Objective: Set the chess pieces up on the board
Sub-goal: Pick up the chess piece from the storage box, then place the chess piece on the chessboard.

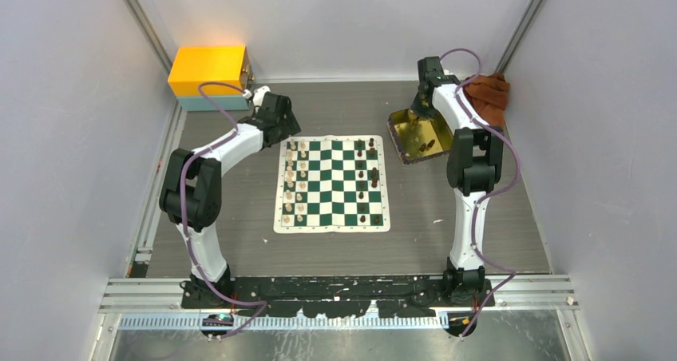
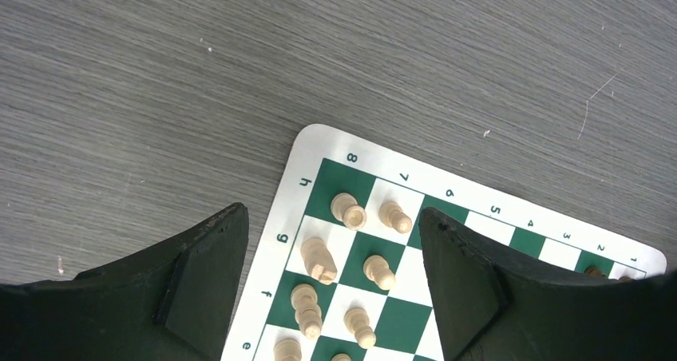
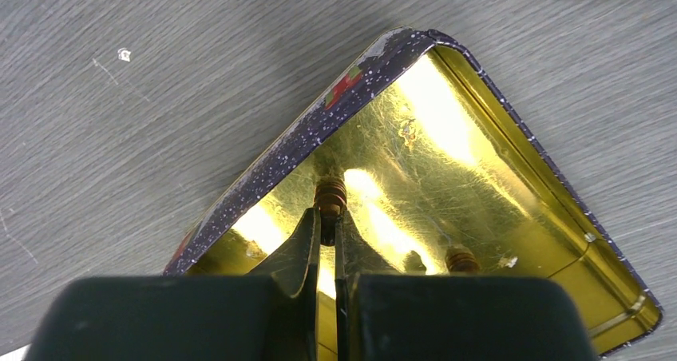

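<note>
gold-lined rectangular tin tray (image 3: pixel 351 89) lies directly beneath the right end effector (image 3: pixel 328 216), whose fingers are pinched narrow on a small dark brown chess piece (image 3: pixel 330 192) at their tips, apparently to lift it out. another dark piece (image 3: pixel 461 259) waits just to their right. the left end effector (image 2: pixel 329 216) hovers spread wide and empty above a corner of the green-and-white checked board (image 2: pixel 315 141) on the grey counter (image 2: pixel 239 73), with cream chess pieces (image 2: pixel 349 212) standing below its gap, probably parked out of the way.

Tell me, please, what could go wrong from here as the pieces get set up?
The right tool seems to pinch the dark piece in the gold tin only at its very tips; it may slip on lifting. The open left tool hangs over closely packed cream pieces; descending could topple one.
</note>
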You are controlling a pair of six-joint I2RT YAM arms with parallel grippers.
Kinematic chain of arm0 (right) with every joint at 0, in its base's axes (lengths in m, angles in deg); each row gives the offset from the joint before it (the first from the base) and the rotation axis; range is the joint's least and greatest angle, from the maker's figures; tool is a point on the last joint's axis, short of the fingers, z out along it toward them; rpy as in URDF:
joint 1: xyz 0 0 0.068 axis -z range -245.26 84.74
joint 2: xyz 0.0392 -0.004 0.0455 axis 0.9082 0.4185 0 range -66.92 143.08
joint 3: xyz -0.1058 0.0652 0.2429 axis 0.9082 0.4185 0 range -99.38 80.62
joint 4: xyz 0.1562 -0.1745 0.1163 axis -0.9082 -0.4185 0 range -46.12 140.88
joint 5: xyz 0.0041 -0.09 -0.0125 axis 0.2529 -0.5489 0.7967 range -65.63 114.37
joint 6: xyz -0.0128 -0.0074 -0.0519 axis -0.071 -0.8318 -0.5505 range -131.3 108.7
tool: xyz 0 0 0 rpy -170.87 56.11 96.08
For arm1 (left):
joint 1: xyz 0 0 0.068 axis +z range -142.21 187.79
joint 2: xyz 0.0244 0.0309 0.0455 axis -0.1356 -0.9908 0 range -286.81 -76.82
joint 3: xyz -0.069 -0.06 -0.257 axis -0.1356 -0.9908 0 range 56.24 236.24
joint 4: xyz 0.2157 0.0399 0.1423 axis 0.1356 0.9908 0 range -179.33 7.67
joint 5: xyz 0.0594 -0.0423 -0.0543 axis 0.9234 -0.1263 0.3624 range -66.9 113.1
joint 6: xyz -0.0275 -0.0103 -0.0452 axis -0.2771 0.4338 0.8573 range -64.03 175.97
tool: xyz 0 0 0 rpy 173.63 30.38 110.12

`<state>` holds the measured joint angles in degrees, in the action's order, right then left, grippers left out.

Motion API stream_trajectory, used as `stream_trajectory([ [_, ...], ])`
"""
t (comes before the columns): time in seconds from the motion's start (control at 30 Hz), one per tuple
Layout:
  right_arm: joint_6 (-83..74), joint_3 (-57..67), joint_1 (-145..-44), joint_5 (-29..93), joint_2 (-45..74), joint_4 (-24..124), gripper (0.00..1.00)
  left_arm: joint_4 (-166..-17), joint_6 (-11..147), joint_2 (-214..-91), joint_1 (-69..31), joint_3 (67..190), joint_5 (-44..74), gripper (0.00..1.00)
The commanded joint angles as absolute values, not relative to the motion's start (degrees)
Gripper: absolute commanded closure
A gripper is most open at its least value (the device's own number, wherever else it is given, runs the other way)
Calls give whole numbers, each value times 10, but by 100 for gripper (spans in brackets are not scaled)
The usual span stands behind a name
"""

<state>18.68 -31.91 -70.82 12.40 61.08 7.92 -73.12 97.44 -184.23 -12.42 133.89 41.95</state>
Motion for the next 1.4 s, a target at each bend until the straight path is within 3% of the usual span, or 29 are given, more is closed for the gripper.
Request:
stream_trajectory([
  [0.0,202,-333,-711,163,599,87,99,-743,968,-1814,-120,1339,421,21],
  [0.7,299,-318,-711,247,599,102,99,-743,973,-1807,-121,1331,419,22],
  [0.97,224,-282,-741,177,493,66,99,-741,973,-1804,-121,1330,414,22],
  [1.37,152,-126,-847,116,272,-17,99,-741,974,-1796,-121,1326,402,22],
])
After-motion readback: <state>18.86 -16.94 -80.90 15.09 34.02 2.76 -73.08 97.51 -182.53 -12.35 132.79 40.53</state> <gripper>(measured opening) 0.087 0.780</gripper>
